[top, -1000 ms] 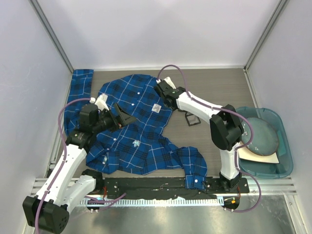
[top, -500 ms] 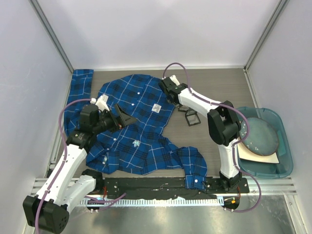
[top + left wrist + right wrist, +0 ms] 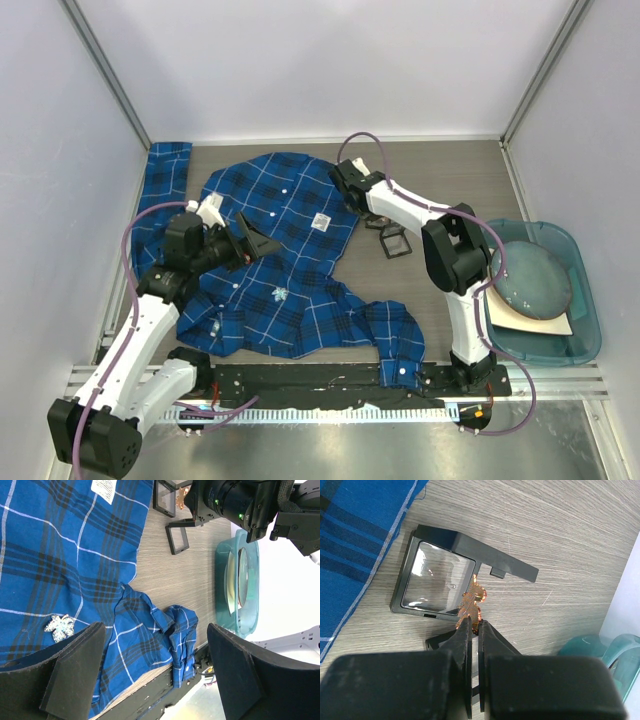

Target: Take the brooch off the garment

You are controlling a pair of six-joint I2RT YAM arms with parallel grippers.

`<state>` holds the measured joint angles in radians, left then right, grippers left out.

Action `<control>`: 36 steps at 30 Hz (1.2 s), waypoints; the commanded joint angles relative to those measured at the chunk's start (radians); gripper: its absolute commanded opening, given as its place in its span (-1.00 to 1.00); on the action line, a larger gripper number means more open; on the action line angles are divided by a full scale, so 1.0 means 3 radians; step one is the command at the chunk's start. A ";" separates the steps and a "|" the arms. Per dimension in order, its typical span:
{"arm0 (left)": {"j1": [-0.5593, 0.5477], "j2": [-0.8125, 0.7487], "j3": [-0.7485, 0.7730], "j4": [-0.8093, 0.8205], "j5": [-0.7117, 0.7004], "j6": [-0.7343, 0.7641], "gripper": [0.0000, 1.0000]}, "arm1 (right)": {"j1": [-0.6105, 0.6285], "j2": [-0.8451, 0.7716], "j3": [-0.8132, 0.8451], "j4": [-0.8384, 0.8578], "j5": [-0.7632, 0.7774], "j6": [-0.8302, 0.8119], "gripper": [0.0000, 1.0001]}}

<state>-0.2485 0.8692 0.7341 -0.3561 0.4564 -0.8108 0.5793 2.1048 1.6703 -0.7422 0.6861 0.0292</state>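
Brooch sits pinched in the right gripper above the box; lower it squarely before releasing. Left gripper gapes, empty.

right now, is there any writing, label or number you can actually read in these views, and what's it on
White label on the plaid shirt: dark print, too small and blurred to read.
Clear-lidded box: no text visible.
Gold brooch pinched in the right hand: no legible markings.
Nothing else in view carries readable text.
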 commanded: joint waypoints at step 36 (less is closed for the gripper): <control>-0.0015 0.0084 -0.0008 0.0159 0.0110 0.0028 0.72 | -0.0013 0.0148 0.0221 -0.0062 -0.0026 -0.0051 -0.46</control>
<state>-0.2485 0.8936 0.7296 -0.3481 0.4652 -0.8093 0.5781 2.1551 1.6909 -0.7582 0.7040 0.0200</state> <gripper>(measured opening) 0.865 0.243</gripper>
